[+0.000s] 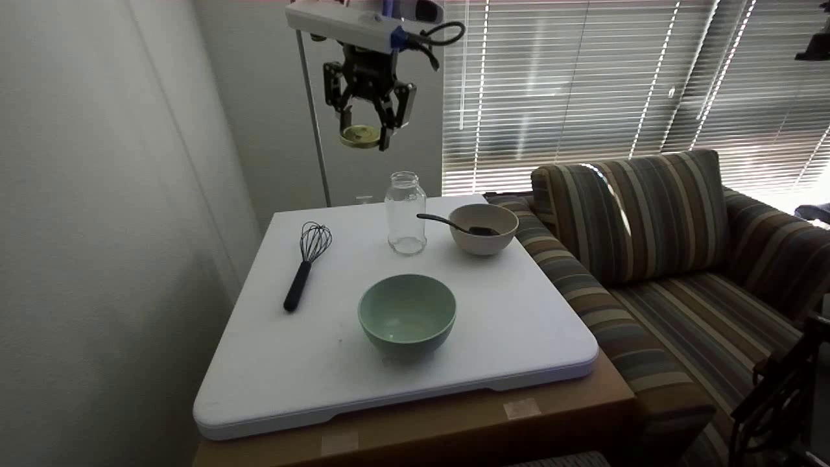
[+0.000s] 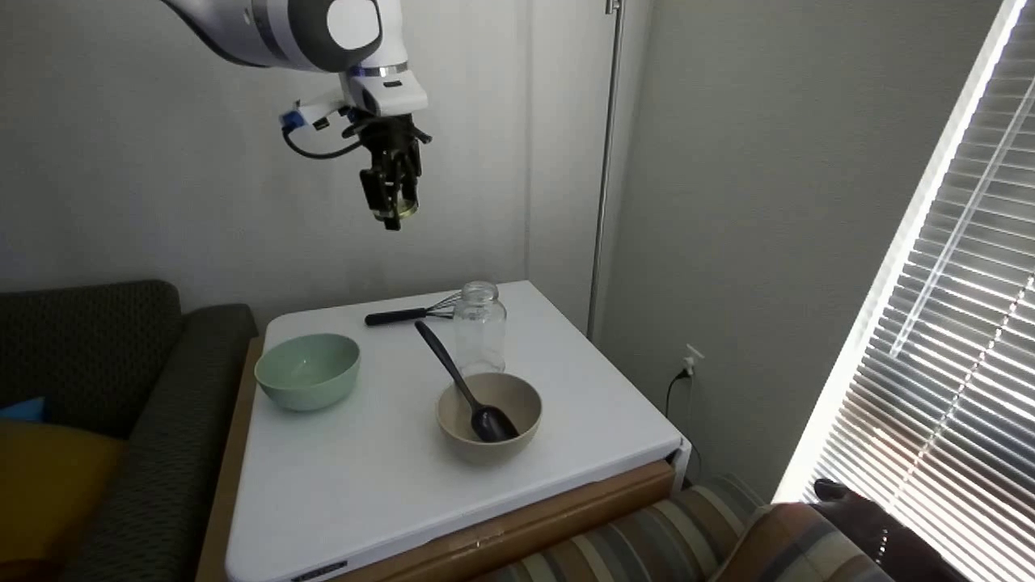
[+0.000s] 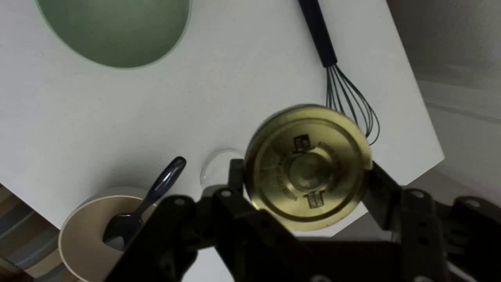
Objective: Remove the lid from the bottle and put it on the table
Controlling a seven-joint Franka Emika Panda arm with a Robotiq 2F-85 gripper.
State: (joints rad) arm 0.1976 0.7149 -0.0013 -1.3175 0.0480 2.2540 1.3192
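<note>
My gripper is shut on the lid, a round yellowish-gold cap, and holds it in the air. In the wrist view the lid sits between both fingers, its printed face toward the camera. The lid also shows small in an exterior view, partly hidden by the gripper. The clear glass bottle stands upright and open on the white table, below and apart from the lid. In the wrist view the bottle is partly covered by a finger.
A green bowl stands toward one table edge. A beige bowl with a dark spoon in it stands close to the bottle. A black whisk lies on the table's wall side. A striped armchair adjoins the table.
</note>
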